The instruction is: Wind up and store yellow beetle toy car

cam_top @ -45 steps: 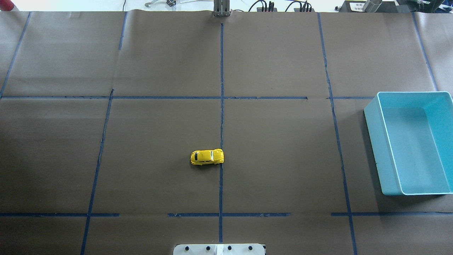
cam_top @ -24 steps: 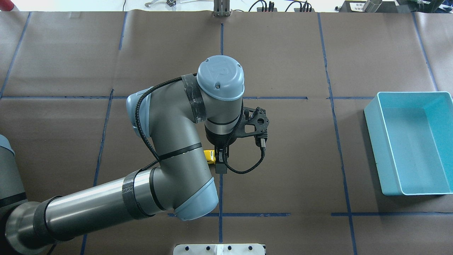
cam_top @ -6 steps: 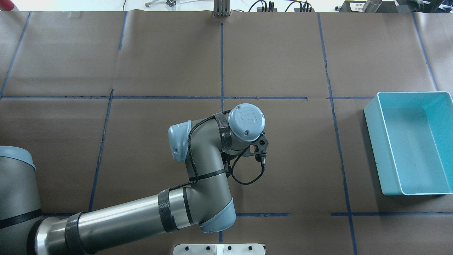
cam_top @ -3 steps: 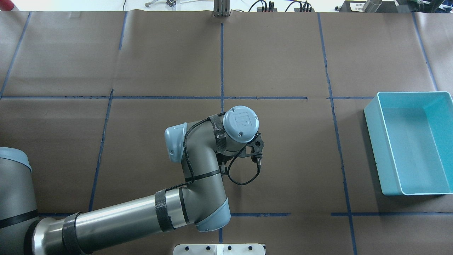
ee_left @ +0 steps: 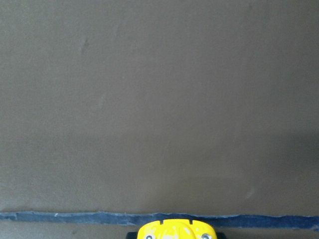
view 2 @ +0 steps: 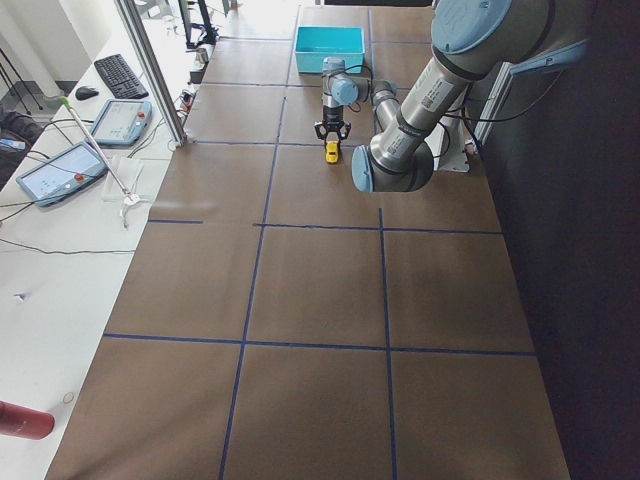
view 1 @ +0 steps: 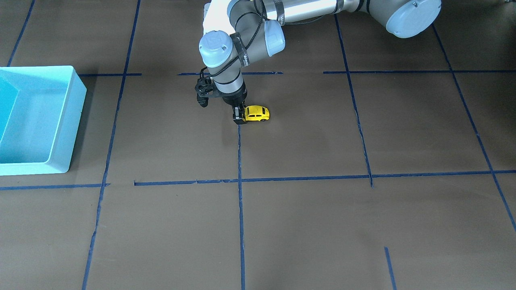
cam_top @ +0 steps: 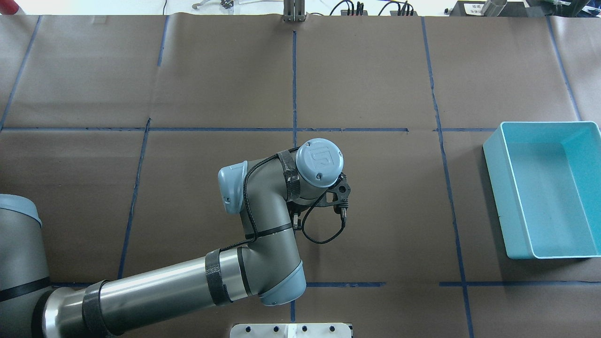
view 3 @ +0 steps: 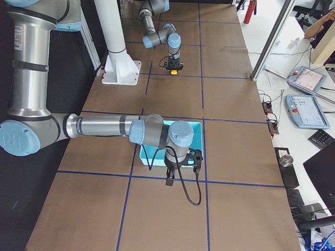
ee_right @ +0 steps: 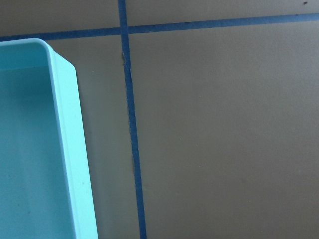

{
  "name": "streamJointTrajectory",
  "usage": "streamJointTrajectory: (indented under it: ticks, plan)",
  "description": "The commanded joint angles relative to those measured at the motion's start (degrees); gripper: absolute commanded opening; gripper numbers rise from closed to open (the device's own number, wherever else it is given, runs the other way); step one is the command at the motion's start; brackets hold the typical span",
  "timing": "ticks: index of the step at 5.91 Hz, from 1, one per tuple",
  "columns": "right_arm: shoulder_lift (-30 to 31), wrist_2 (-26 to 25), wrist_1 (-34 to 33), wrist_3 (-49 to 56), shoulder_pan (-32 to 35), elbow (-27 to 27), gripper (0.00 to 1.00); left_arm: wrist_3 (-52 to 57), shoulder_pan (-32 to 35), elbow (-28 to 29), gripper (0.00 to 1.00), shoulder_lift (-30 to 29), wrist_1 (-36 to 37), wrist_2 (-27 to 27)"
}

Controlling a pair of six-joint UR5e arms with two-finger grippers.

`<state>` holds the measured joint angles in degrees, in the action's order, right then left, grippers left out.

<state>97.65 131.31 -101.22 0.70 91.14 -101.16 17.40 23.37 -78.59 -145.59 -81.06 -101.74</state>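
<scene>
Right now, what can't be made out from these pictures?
- yellow beetle toy car: hidden under the left arm in the overhead view; cut off by the bottom edge in the left wrist view.
- left gripper: at the car's end in the front-facing view, too small to tell if shut.
- right gripper: seen only in the exterior right view, state unclear.

Look: yellow beetle toy car [view 1: 258,113], tiny, bright yellow, with a rounded body, dark windows and small black wheels.
Pose: upright on its wheels on the brown worktop [view 1: 322,225], lying lengthwise left to right in the front-facing view.
Place: upper middle of that view, just right of a vertical blue tape line [view 1: 239,153]. In the overhead view the arm hides it.
Hold: left claw [view 1: 240,116] closed on its left end.
</scene>
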Motion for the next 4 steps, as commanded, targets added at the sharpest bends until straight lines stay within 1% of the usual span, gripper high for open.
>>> streamJointTrajectory:
  ticks: [1, 2, 3, 4]
  plan:
    - [0.0, 0.0, -0.03, 0.0, 0.0, 0.0, 1.0, 0.17, 1.15, -1.56, 0.0, -0.22, -3.8, -0.13]
    - [0.0, 0.0, 0.06, 0.0, 0.0, 0.0, 1.0, 0.0, 1.24, -1.39, 0.0, -0.22, -7.67, -2.91]
    - [0.0, 0.0, 0.06, 0.0, 0.0, 0.0, 1.0, 0.0, 2.2, 0.18, 0.0, -0.4, -12.58, -3.55]
    - [0.0, 0.0, -0.03, 0.0, 0.0, 0.0, 1.0, -0.09, 2.38, 3.93, 0.0, -0.48, -19.07, -6.6]
